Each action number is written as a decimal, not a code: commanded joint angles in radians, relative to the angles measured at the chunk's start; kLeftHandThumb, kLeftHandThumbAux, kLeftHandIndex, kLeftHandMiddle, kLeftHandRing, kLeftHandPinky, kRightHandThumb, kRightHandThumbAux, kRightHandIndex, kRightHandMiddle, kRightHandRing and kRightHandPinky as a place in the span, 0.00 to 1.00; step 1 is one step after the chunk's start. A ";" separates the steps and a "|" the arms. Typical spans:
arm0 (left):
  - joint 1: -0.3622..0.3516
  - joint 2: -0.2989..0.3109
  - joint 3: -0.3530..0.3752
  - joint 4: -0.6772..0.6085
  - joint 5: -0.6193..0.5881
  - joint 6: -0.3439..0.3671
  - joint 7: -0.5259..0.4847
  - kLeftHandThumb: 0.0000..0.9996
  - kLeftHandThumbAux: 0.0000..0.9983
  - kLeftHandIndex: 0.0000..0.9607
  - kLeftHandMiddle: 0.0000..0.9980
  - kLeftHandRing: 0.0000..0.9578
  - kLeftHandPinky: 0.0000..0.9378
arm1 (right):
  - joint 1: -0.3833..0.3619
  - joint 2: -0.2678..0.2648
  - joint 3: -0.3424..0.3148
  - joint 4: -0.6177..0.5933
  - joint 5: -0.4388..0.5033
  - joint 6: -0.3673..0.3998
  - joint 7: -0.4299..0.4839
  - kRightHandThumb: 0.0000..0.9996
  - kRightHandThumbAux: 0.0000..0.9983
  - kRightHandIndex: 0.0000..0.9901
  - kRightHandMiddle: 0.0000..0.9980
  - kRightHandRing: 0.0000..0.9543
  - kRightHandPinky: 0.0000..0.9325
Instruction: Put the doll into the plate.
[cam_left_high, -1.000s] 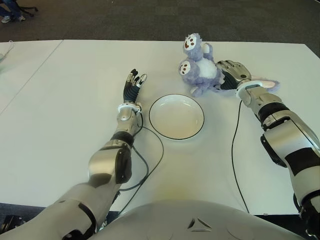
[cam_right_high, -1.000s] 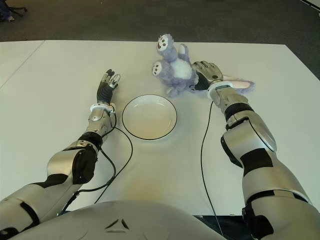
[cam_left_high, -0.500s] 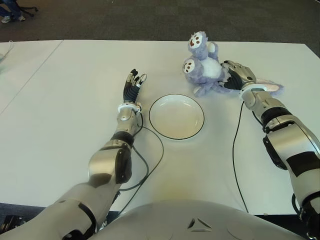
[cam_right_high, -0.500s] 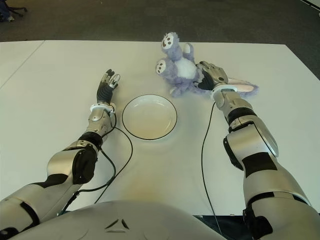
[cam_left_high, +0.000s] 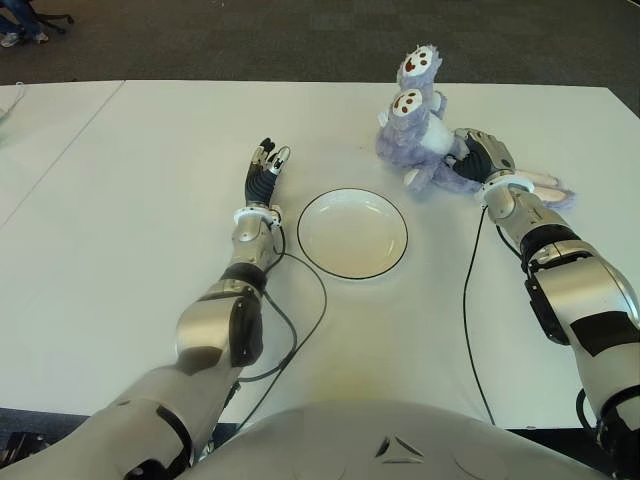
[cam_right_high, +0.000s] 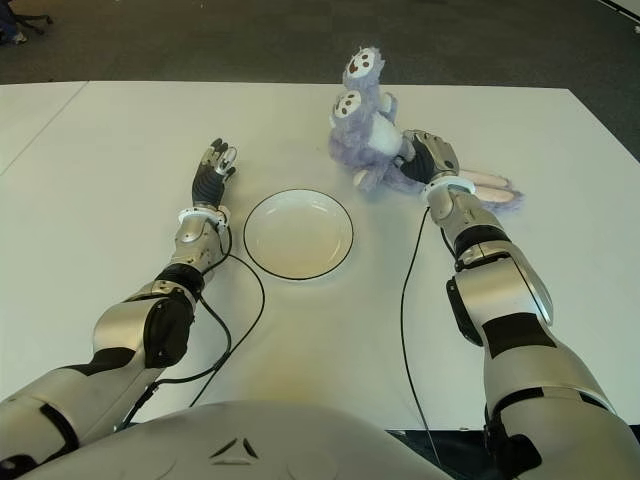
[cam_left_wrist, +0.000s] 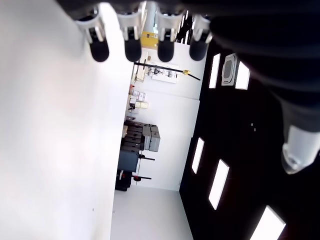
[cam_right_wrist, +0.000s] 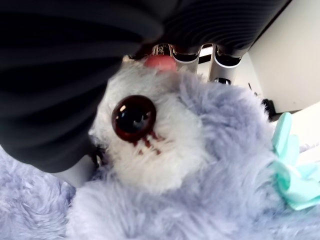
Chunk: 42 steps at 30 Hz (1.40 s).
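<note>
The right hand has its fingers clamped on the fluffy lilac plush doll, far-right of the round white black-rimmed plate on the white worktop. Left hand, fingers straight and apart, shows left of the plate.

I am seeing one doll, one plate and one table carrying them. I am counting two hands of mine: left and right.
</note>
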 joint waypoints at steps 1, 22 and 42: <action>0.194 -0.016 0.022 0.117 -0.016 0.127 -0.002 0.00 0.52 0.02 0.03 0.02 0.03 | 0.067 0.048 -0.035 0.011 0.037 -0.018 0.058 0.71 0.71 0.42 0.30 0.35 0.39; 0.193 -0.020 0.022 0.117 -0.009 0.130 -0.007 0.00 0.53 0.01 0.02 0.01 0.01 | 0.087 0.014 -0.054 -0.001 0.016 -0.064 -0.086 0.71 0.71 0.44 0.80 0.86 0.85; 0.187 -0.022 0.029 0.118 -0.016 0.143 -0.001 0.00 0.54 0.02 0.03 0.02 0.03 | 0.072 -0.005 -0.136 -0.008 0.061 -0.076 -0.123 0.70 0.72 0.44 0.82 0.88 0.86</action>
